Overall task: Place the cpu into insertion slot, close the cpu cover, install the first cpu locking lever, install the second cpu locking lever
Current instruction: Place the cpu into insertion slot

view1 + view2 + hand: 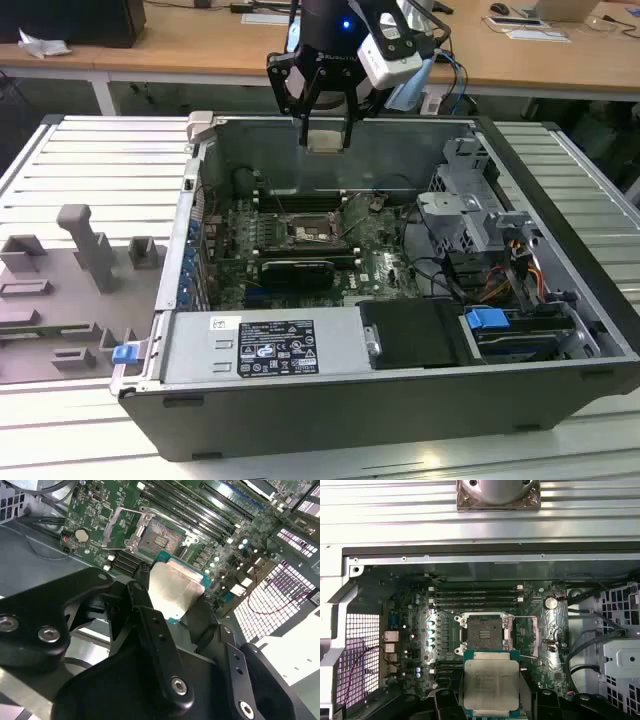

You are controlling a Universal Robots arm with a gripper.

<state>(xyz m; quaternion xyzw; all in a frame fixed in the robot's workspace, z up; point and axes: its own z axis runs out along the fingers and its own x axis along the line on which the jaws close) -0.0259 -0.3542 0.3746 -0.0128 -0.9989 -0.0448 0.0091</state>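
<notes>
One gripper [325,135] gripped one cpu [491,684] above one bare insertion slot [483,632]; one cpu cover [132,537] stood open.

No text can be read with certainty. In the exterior view, a black-and-white printed label [275,347] lies on the silver power supply housing [195,350]. Its lines and symbols are too small to make out. In the first wrist view, the pale metal face of the cpu [490,684] carries faint engraved lines, likewise illegible.
</notes>
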